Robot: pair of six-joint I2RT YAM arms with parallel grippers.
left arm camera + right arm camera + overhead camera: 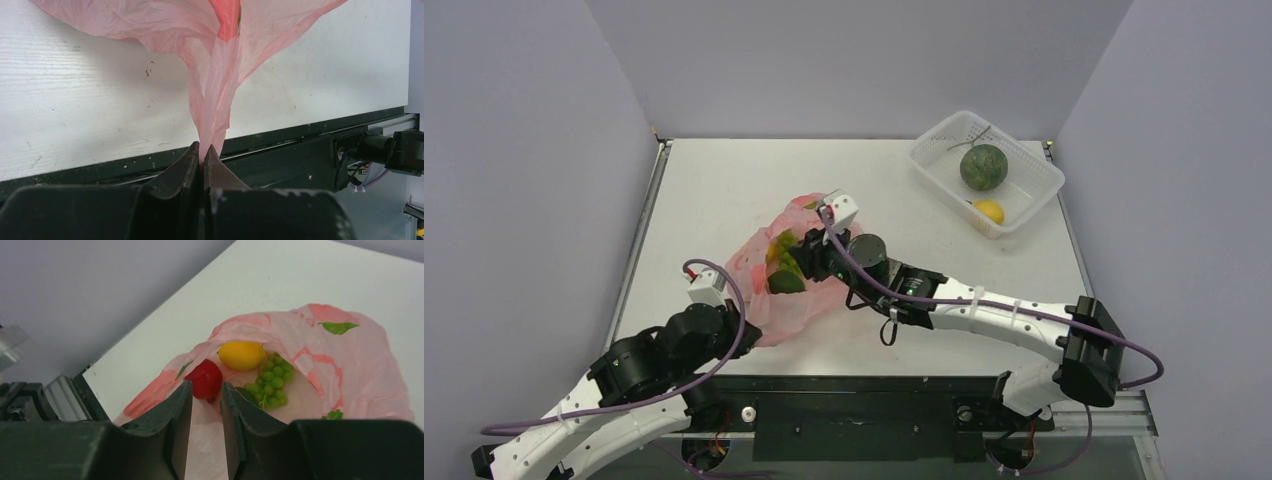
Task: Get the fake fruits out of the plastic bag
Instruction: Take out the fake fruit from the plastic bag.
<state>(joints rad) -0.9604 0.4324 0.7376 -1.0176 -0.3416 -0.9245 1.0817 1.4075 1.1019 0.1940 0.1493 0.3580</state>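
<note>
The pink plastic bag [769, 315] lies crumpled at the middle of the table, its mouth facing the right arm. My left gripper [204, 147] is shut on a twisted fold of the bag [215, 75] near the table's front edge. My right gripper [206, 386] reaches into the bag's [350, 370] mouth, and its fingertips stand on either side of a red round fruit [206, 377]. Just behind that lie a yellow lemon [241, 355] and a light-green grape bunch [272, 382]. In the top view the right gripper [794, 265] leaves most of the fruits in the bag in sight.
A white perforated basket [1014, 146] stands at the back right, holding a grey-green melon [983, 167] and a yellow fruit [989, 211]. Grey walls close in the table on three sides. A black rail runs along the near edge [300, 145].
</note>
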